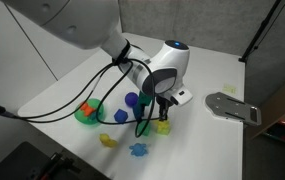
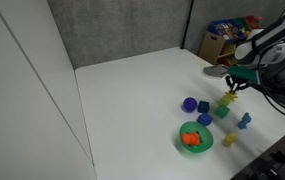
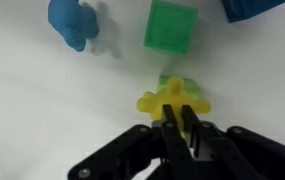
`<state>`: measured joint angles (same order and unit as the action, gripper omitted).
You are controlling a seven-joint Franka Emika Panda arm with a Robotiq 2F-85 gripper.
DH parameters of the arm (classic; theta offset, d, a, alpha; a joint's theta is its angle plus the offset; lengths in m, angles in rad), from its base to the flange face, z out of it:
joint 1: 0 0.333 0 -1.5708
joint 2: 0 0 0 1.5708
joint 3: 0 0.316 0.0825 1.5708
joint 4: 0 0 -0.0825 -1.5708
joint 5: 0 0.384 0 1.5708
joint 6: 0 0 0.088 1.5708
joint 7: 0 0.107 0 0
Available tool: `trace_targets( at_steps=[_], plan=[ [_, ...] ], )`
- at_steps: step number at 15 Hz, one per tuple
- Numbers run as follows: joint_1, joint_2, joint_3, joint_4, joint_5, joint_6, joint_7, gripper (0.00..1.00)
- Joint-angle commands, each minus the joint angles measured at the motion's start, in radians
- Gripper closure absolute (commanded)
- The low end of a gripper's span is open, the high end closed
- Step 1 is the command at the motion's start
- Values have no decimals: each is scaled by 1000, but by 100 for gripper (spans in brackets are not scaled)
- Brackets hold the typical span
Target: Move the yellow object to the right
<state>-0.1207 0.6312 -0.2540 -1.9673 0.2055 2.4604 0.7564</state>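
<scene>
The yellow object (image 3: 170,98) is held over a light green block; how far above it, I cannot tell. The end effector (image 3: 179,112) is closed on one of its spikes. The grasp looks done; the move to the right is made, and the release comes next.

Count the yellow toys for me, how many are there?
2. One spiky star sits at the end effector; one rounder piece lies near the green bowl. The arm could hide more.
</scene>
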Motion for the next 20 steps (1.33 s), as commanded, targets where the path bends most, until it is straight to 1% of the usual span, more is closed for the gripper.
trace_targets(
  at_steps=[1,2,6,8,10,13,16,20],
  plan=[
    [-11,16,11,35,8,7,-16,61],
    [-9,17,11,37,6,8,-17,60],
    [-12,5,17,34,8,15,-32,32],
    [-15,-12,28,25,10,18,-63,15],
    [-16,-35,47,14,11,7,-110,1],
    [-13,-67,77,7,9,-35,-200,0],
    [-8,-109,109,7,2,-141,-324,0],
    [0,-178,145,7,-11,-314,-462,0]
  ],
)
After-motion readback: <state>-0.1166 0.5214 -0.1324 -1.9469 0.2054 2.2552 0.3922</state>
